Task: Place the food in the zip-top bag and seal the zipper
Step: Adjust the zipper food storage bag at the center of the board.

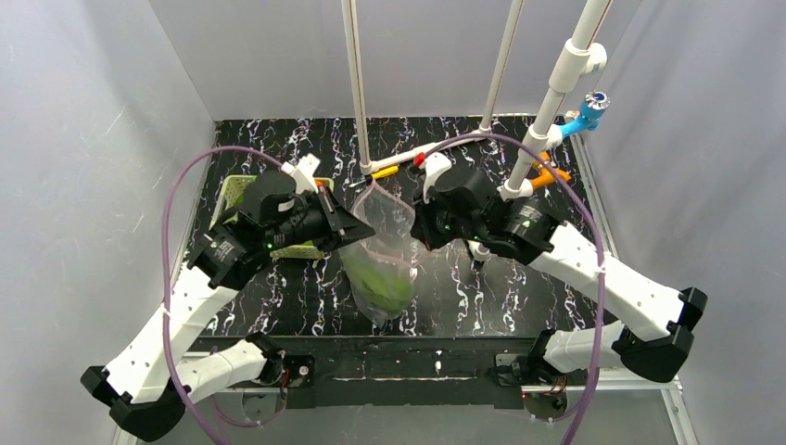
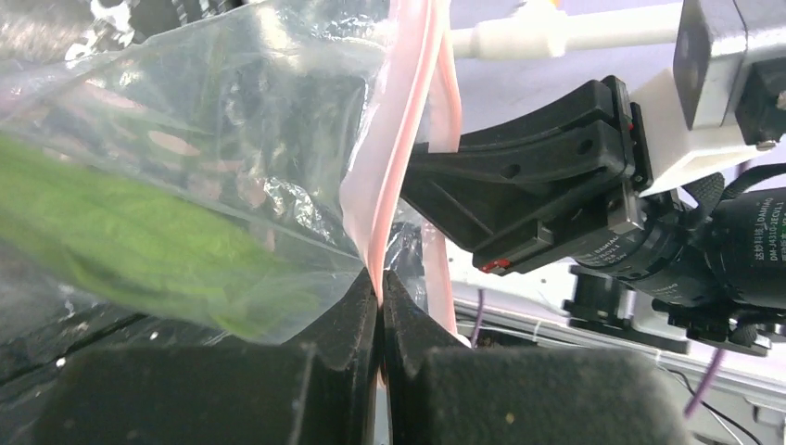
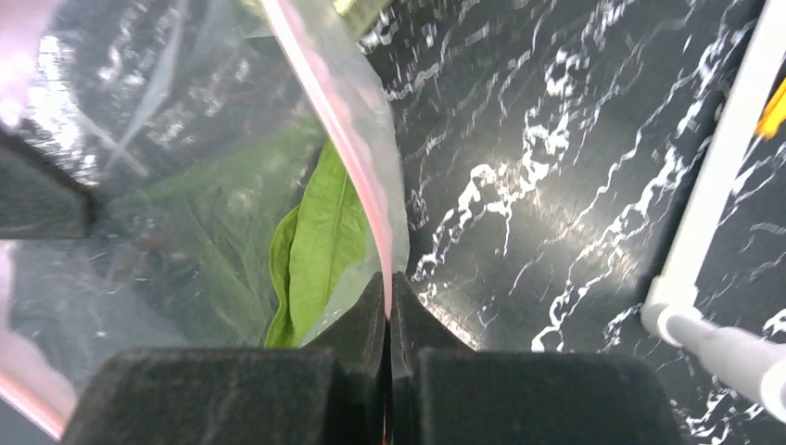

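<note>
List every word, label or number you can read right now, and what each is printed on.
"DAMIAO": white print on the black motor housing of the right arm, in the left wrist view.
"DM-J4310-2EC": the line beneath it, roughly; its tail is too small to read.
Similar print on a second motor at the frame's edge: cut off, unreadable.
zip-top bag: no print visible.

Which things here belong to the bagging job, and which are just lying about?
In the job: bag; zipper; leafy food inside the bag; left gripper and right gripper, both shut on the zipper.

Lying about: basket; white pipes; blue fitting; orange piece.
</note>
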Tool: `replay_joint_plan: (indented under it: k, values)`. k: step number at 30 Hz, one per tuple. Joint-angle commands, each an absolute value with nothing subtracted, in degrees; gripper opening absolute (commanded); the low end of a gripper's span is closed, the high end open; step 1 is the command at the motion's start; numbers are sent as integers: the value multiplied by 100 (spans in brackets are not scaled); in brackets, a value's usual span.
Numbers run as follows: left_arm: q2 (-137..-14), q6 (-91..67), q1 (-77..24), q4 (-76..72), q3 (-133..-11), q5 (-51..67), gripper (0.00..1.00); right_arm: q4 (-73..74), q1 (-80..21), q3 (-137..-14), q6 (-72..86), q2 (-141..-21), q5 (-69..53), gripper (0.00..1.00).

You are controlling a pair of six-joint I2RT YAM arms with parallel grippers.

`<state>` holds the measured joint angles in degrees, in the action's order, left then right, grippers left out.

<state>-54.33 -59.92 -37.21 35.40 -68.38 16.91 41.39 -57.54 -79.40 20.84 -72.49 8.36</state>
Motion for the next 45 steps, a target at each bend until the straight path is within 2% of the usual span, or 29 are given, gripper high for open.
replay_joint_plan:
  k: [1, 5, 10, 12, 17, 26, 29, 33, 36, 37, 41, 45]
  values:
    - [-5509, -5773, -3726, 3577, -7646, 1764, 0, 4421, -5757, -9089, 1662, -6961, 819, 1]
    - [-5293, -5926, -3719, 3345, -7308, 1627, 0, 4219, -5762, -9013, 1764, -6800, 536, 1]
    - [-5206, -6314, -3716, 2885, -5705, 1567, 0, 3730, -5758, -8231, 1878, -6906, 782, 1]
    - [-5341, -6405, -3716, 2586, -5455, 1732, 0, 3745, -5761, -8224, 1795, -7140, 957, 1]
    - [-5705, -6198, -3716, 2567, -5991, 1848, 0, 4196, -5757, -8834, 1579, -7480, 1427, 1]
    - [-5612, -6046, -3718, 2706, -6321, 1986, 0, 4067, -5763, -8575, 1624, -7140, 1306, 1]
    - [-5513, -5896, -3710, 2932, -6293, 1913, 22, 3896, -5761, -8378, 1651, -6946, 1283, 1]
    - [-5190, -5295, -3718, 4075, -6634, 1349, 47, 3857, -5758, -8255, 1652, -6781, 1370, 1]
    - [-4791, -4831, -3717, 4853, -7121, 733, 81, 3841, -5757, -8152, 1637, -6677, 1416, 1]
    - [-4724, -4668, -3714, 5155, -7398, 540, 88, 3820, -5757, -8124, 1628, -6657, 1433, 1]
    - [-4734, -4170, -3718, 6430, -8496, -356, 94, 3742, -5761, -8036, 1649, -6608, 1374, 1]
    - [-4817, -4015, -3713, 7161, -8739, -1411, 98, 3580, -5756, -7909, 1708, -6542, 1265, 1]
